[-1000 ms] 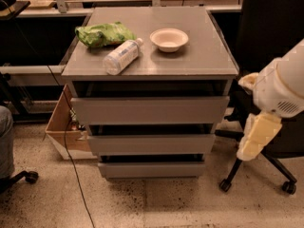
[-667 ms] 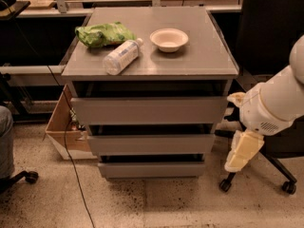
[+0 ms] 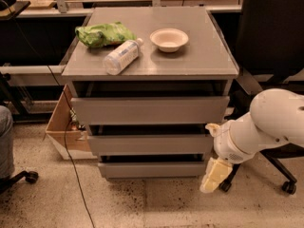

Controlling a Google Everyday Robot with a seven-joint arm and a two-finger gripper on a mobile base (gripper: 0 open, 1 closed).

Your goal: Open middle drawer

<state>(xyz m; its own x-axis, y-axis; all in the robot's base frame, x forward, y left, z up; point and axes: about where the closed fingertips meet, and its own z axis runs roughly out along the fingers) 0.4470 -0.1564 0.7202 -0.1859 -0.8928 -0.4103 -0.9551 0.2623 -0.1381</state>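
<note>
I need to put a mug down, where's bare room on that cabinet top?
The cabinet top is bare at its front right corner, before the bowl, and along the back edge. The left half is crowded by the green bag and bottle. The gripper hangs low, right of the bottom drawer.

On the cabinet top (image 3: 199,61), a bag (image 3: 103,33) lies back left, a bottle (image 3: 121,56) just before it, and a bowl (image 3: 169,39) to their right. Of 3 drawers below, the middle drawer (image 3: 149,144) sits between the other 2. The gripper (image 3: 214,175) hangs at the cabinet's lower right, beside the bottom drawer (image 3: 152,169); a cardboard box (image 3: 64,127) stands left.
</note>
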